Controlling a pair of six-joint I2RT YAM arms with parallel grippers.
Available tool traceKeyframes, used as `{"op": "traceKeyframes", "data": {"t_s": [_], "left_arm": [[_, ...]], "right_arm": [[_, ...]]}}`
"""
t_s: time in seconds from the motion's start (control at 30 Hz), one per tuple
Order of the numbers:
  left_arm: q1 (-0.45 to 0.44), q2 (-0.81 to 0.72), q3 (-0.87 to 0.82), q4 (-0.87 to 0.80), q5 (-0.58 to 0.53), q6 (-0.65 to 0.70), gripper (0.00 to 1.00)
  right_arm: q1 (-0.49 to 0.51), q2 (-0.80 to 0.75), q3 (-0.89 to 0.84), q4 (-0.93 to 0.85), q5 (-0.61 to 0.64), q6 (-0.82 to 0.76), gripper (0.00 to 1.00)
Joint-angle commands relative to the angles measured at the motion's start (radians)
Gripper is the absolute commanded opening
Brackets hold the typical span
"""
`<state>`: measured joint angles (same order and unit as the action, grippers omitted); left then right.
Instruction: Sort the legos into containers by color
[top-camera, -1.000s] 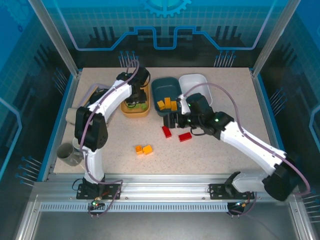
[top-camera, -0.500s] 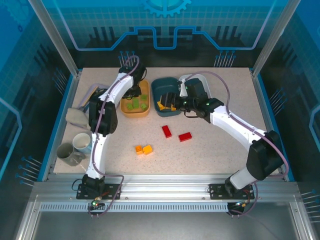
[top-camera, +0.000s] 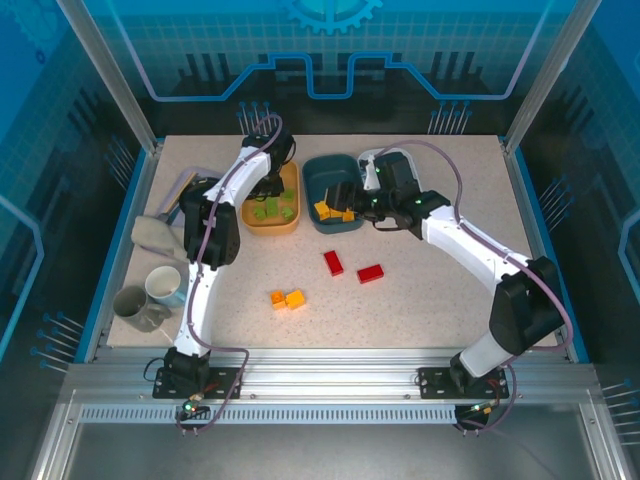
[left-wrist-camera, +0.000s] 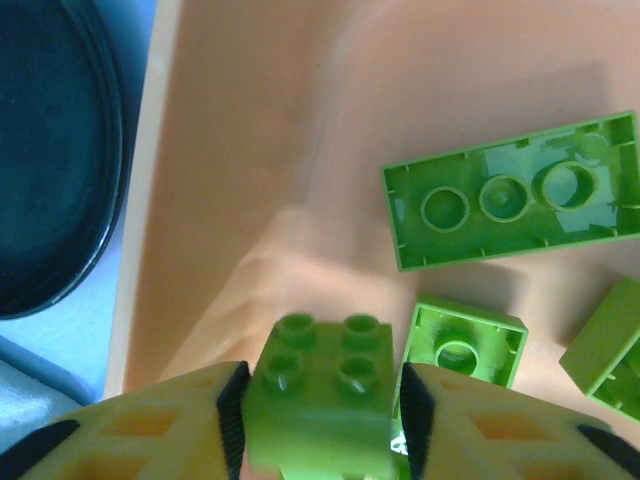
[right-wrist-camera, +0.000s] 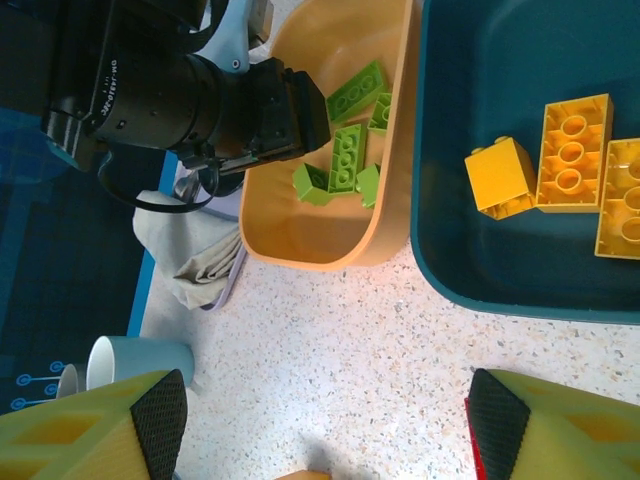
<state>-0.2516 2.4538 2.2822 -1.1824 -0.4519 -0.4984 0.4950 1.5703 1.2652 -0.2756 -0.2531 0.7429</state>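
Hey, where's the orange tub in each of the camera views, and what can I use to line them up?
Top external: orange tub at the back, left of centre, beside the teal tub.
Left wrist: orange tub, its floor running across the upper picture.
Right wrist: orange tub at top middle, left of the teal tub.
Shared landmark: the green bricks lying in it.

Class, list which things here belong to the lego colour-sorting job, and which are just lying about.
Job: green legos, yellow legos, red legos, orange tub, teal tub, white tub.
Lying about: two mugs, crumpled cloth.
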Motion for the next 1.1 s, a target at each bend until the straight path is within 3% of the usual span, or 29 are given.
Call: {"op": "traceKeyframes", "data": {"t_s": [0.0,0.27,0.4,0.6,0.77,0.9,1.07], "left_arm": [[0.001,-0.001,0.020,-0.032,0.008,-0.004,0.53],[-0.009,-0.110,0.013,-0.012,0.055,-0.005,0.59],[-0.012,-0.280,-0.082,0.051,0.153,-0.057,0.64],[-0.013,-0.690,-0.516,0.255,0.377,-0.161,0.73],[-0.033,-1.009,-0.910,0.385,0.548,-0.230,0.82],[-0.091,-1.198,-1.121,0.393,0.580,-0.274,0.85],[-0.137,-1.339,-1.248,0.370,0.575,-0.325,0.85]], "right_arm": [[-0.002,0.016,0.061,-0.135,0.024,-0.091,0.78],[0.114,0.001,0.054,-0.341,0.205,-0.285,0.76],[0.206,0.071,0.075,-0.425,0.305,-0.315,0.75],[0.287,0.222,0.132,-0.492,0.377,-0.326,0.76],[0.294,0.348,0.205,-0.551,0.429,-0.322,0.76],[0.292,0.409,0.237,-0.542,0.419,-0.336,0.72],[0.284,0.484,0.281,-0.557,0.432,-0.344,0.63]]}}
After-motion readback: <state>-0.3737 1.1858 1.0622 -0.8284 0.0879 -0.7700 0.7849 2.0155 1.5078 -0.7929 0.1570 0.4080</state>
